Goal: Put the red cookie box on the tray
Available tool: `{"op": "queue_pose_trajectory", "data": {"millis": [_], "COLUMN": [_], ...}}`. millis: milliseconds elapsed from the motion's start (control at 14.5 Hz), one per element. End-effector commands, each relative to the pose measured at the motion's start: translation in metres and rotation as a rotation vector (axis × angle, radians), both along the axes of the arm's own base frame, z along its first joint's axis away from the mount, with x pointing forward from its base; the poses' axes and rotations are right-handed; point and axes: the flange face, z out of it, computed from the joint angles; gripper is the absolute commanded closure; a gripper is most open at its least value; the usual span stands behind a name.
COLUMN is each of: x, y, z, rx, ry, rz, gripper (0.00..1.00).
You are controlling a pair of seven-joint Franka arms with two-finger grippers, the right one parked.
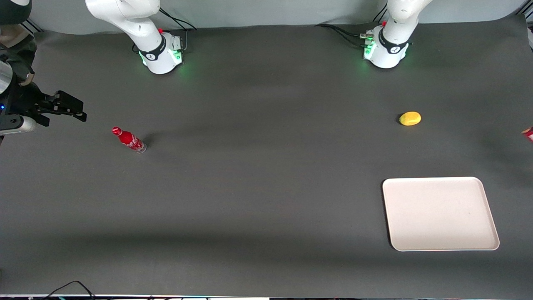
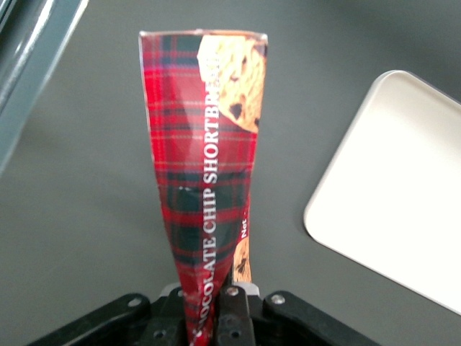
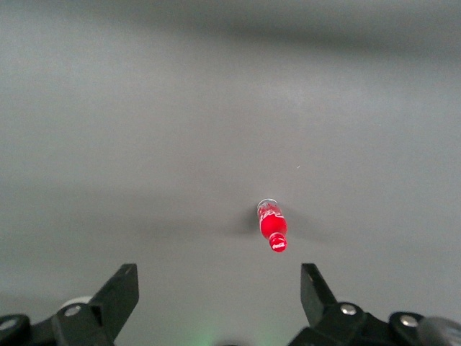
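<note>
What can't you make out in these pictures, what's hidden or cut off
- Red cookie box: front view shows only a sliver at the frame edge.
- End effector shut on the box, outside the front view.
- Tray: cut off in the left wrist view.
- Bottle label: too small to read.

We saw the red tartan cookie box (image 2: pixel 205 173) hanging clamped in the gripper (image 2: pixel 209 306), above the table beside the cream tray (image 2: pixel 403 194).
</note>
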Motion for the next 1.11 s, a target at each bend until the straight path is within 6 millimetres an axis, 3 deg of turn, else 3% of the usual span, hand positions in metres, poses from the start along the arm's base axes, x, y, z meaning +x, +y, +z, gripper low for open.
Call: {"op": "queue_pose_trajectory", "data": {"millis": [0,69,138,346,484,692,830,1038], "x": [-0.011,-0.011,-0.009,0.013,0.037,0.076,0.095,0.113], "y": [-0.015,-0.021,-0.028,-0.059,-0.092,-0.142,-0.160,-0.156], "z": [0.087,0.106,0.112,0.113,0.104,0.074,0.050,-0.009], "rx": [0.016,0.026,0.025,0.040,0.082,0.156,0.213,0.210], "ry": [0.036,0.050,0.058,0.057,0.080,0.139,0.181,0.191], "rz": [-0.013,-0.026,-0.039,-0.115,-0.224,-0.457,-0.582,-0.671], "gripper": [1.00,1.00,1.00,1.00,1.00,1.00,1.00,1.00]}}
